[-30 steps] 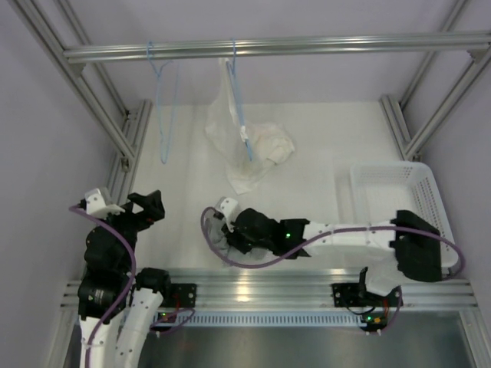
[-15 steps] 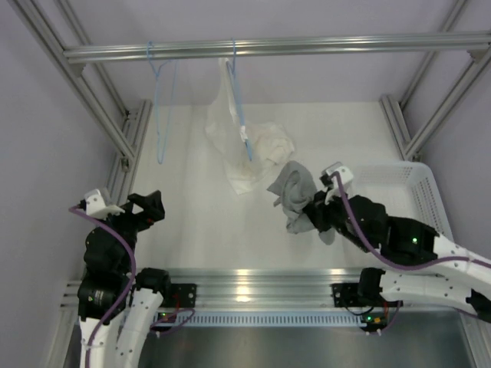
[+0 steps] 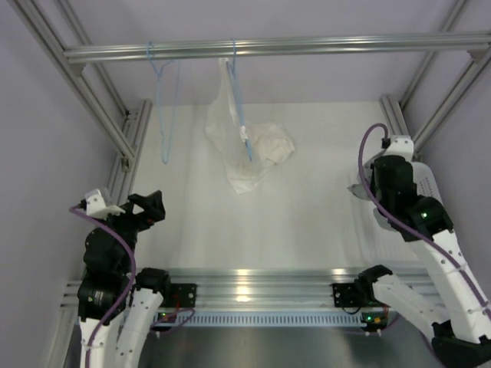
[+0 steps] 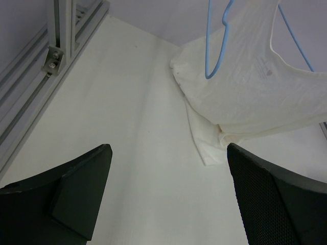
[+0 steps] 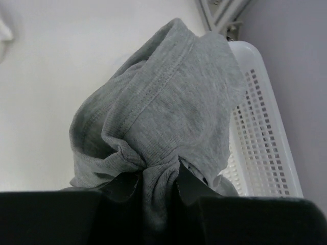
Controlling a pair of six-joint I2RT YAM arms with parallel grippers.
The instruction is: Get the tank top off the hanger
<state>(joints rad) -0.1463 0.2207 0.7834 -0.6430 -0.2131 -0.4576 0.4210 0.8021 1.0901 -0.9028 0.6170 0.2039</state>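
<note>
The grey tank top (image 5: 163, 102) is bunched up and pinched between my right gripper's (image 5: 158, 184) fingers, hanging free of any hanger. In the top view only a small grey edge (image 3: 357, 188) shows beside the right gripper (image 3: 374, 186), which is raised at the table's right side over the white basket (image 5: 260, 138). The bare light-blue hanger (image 3: 163, 115) hangs from the overhead rail at back left and also shows in the left wrist view (image 4: 208, 51). My left gripper (image 3: 143, 207) is open and empty at the near left, its jaws wide apart above the tabletop (image 4: 168, 204).
A second blue hanger (image 3: 239, 107) on the rail carries the larger white garment (image 3: 253, 149), which drapes onto the table at back centre (image 4: 255, 97). Aluminium frame posts (image 3: 130, 146) run along both sides. The basket's rim (image 3: 431, 182) is mostly hidden under the right arm.
My right arm has swung from the near centre of the table up and to the right, carrying the grey tank top to above the basket. The left arm has not moved.
</note>
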